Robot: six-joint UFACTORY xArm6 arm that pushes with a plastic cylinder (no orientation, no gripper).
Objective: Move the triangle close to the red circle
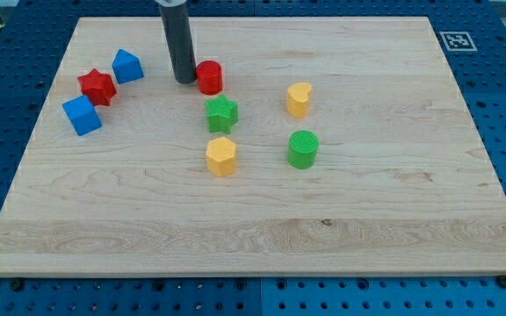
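The red circle [209, 77] stands near the top middle of the wooden board [253, 237]. My tip [184, 82] is right beside its left edge, touching or nearly touching it. The blue triangle-like block [127, 66] lies further to the view's left, about one block's width left of my tip. The rod rises straight out of the view's top.
A red star [97, 86] and a blue cube [82, 115] lie below-left of the triangle. A green star [221, 113] sits just below the red circle, with a yellow hexagon [221, 156] under it. A yellow heart [299, 99] and a green circle [303, 148] are at the right.
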